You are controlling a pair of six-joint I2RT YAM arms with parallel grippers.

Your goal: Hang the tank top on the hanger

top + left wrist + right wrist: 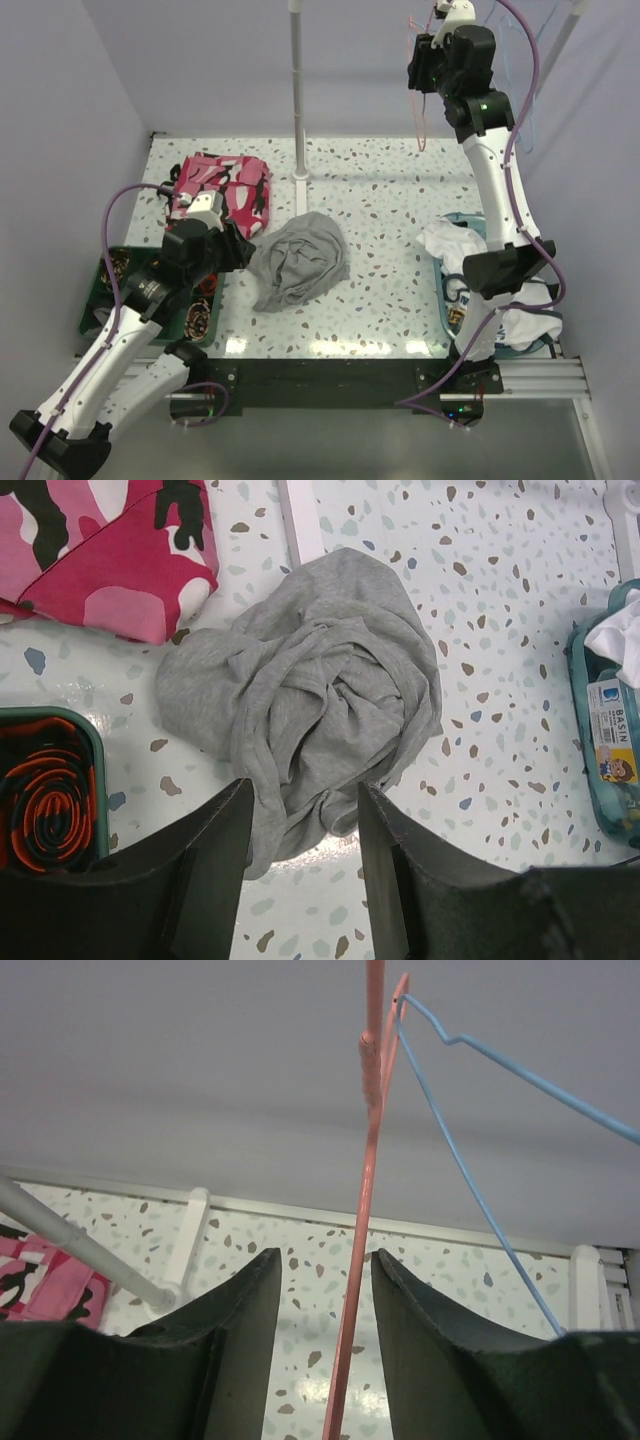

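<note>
One grey tank top [300, 262] lies crumpled on the table [400, 200], the left gripper [303, 810] partly open at its near edge, while the right gripper [325, 1260] stands parted around the single pink-red hanger [362, 1260], beside one blue hanger [472, 1160].

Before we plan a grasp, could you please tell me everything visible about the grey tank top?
The tank top is plain heather-grey, soft-looking knit, crumpled into a rounded heap of twisted folds. It lies on the speckled table, close by the pink camouflage garment. The open left gripper hovers at its near edge.
</note>
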